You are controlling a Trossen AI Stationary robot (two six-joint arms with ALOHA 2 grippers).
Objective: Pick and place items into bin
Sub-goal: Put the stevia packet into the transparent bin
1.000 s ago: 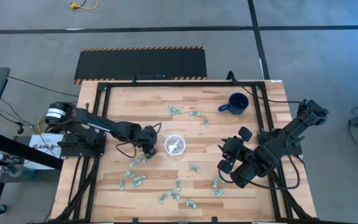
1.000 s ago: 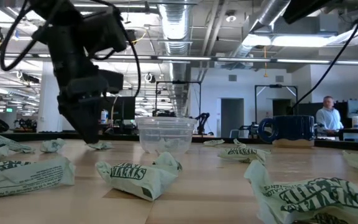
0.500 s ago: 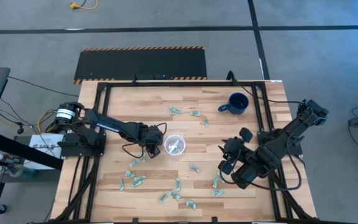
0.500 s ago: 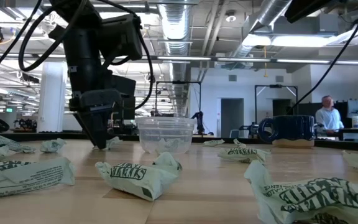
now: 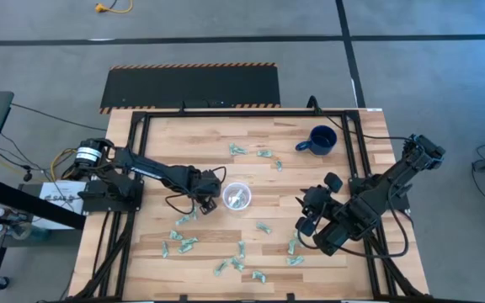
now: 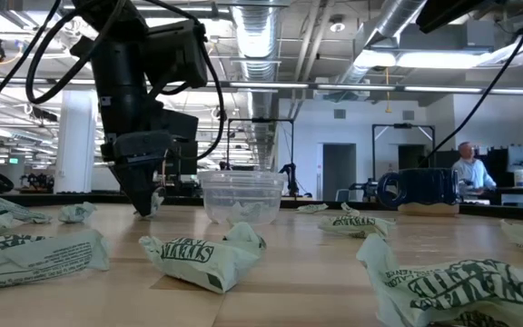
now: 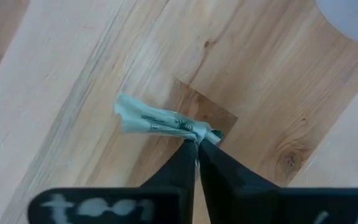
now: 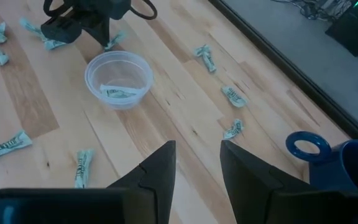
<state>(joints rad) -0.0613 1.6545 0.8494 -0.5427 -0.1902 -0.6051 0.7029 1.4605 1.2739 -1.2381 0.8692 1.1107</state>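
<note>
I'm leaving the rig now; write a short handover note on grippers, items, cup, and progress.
Left gripper: shut on one wrapper, down at the table beside the clear cup.
Right gripper: open, empty, waiting above the table's right side.
Done: at least one wrapper lies in the cup.
Left: carry the pinched wrapper into the cup, then gather the many wrappers scattered over the table. The blue mug is not the bin.

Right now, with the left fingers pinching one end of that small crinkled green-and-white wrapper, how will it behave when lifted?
The small crinkled green-and-white wrapper probably droops: only its end sits between the left fingers. Thin and crumpled, it likely weighs almost nothing.
</note>
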